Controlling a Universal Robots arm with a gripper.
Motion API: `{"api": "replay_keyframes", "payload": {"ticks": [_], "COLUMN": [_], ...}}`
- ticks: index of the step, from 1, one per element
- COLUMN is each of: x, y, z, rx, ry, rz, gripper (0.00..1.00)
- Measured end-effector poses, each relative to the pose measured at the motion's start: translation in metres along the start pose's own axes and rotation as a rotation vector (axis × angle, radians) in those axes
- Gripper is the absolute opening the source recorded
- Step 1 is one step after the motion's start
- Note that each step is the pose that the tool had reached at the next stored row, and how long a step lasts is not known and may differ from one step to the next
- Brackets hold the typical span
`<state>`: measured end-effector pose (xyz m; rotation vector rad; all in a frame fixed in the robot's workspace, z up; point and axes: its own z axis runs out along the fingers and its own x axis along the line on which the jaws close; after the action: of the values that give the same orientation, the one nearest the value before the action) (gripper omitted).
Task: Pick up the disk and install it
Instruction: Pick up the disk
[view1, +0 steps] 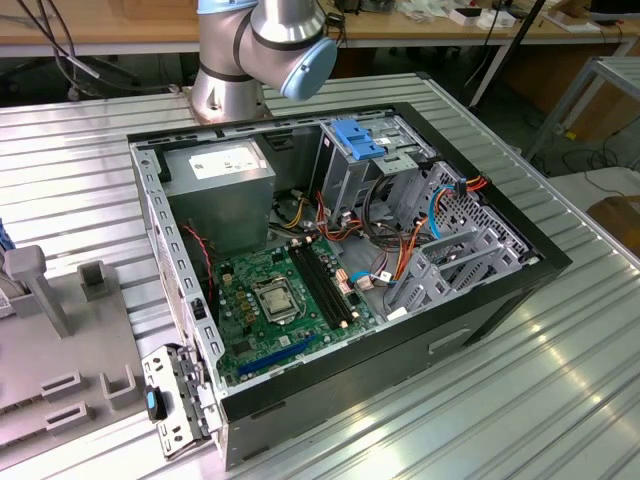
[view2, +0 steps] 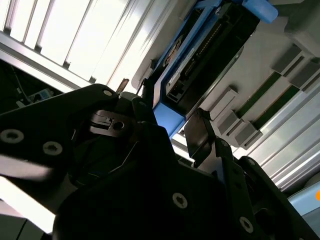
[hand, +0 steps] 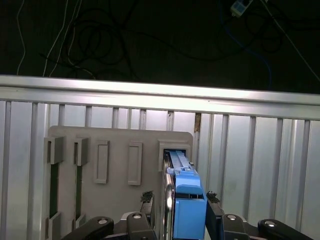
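Fingers (hand: 211, 199) of the gripper (hand: 179, 199) are held spread either side of the disk (hand: 189, 202), nothing gripped yet (a sliver of gap is seen on one side). The disk is stood on edge in a slot of the grey holder (hand: 117, 200), outside the computer case (view1: 400, 372). Picking up is judged the step in hand; a centred squeeze on its flat faces seems called for.

Exterior view: even overhead light, soft glare streaks on the ribbed table (view1: 520, 390), mild shadow inside the case (view1: 190, 250). Second wrist view: table slats blown out white, gripper (view2: 167, 117) near-black against them. First wrist view: dark background, bright band along table edge.
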<state>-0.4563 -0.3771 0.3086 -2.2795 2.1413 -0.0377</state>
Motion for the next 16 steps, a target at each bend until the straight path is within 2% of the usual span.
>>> {"api": "replay_keyframes", "payload": {"ticks": [4,5,11,13,14,16], "x": [0.0,0.0,0.0,0.0,0.0,0.0], "y": [0.0,0.0,0.0,0.0,0.0,0.0], "z": [0.0001,0.0,0.0002,0.0002,0.0003,0.0004], "rx": [0.0,0.0,0.0,0.0,0.0,-0.0001], "ry": [0.0,0.0,0.0,0.0001,0.0001,0.0001], "rz": [0.0,0.0,0.0,0.0,0.0,0.0], "gripper": [0.5,0.43,0.43,0.41,0.37,0.37]}}
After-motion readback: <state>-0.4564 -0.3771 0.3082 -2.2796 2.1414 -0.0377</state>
